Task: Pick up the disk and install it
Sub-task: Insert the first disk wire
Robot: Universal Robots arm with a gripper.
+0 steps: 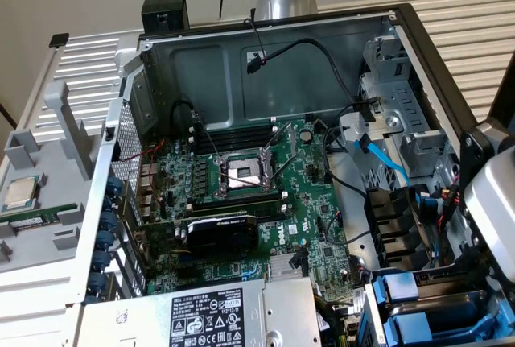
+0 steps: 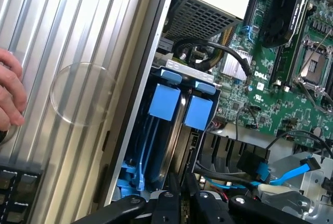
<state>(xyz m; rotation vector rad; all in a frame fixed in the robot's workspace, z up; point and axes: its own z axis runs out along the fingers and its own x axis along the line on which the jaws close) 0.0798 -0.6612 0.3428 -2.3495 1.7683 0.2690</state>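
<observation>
At the exterior view's right side of the open computer case, you see the arm standing over the corner that holds the drives, its lower part cut off by the frame's edge. In the wrist view the gripper hangs just over the drive bay, with its black front end cropped, so you cannot tell whether it is open or has hold of anything. The disk stands on edge in the bay, directly ahead of the gripper. It reads as a narrow grey metal band between blue carrier plastic, and its label is hidden. Two blue tabs sit side by side at its far end; which one belongs to the disk is unclear. Beyond the bay lies the motherboard with its socket open. A person's hand, cut off at the edge, rests on the ribbed metal panel beside the case. The grey power supply is cropped as well.
</observation>
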